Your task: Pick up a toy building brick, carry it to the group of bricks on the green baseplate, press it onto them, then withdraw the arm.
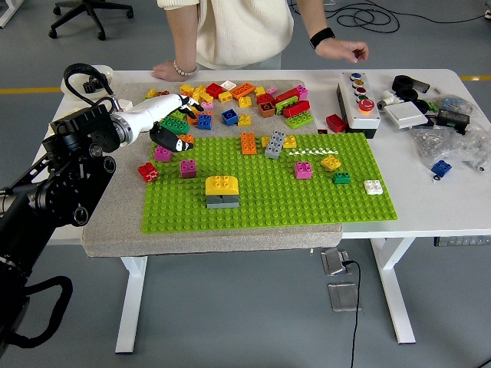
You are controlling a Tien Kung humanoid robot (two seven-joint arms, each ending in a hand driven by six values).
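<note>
A yellow brick (221,184) tops a grey brick (222,202) on the green baseplate (307,199), beside a magenta brick (188,168), over the white worktop (430,207).
</note>
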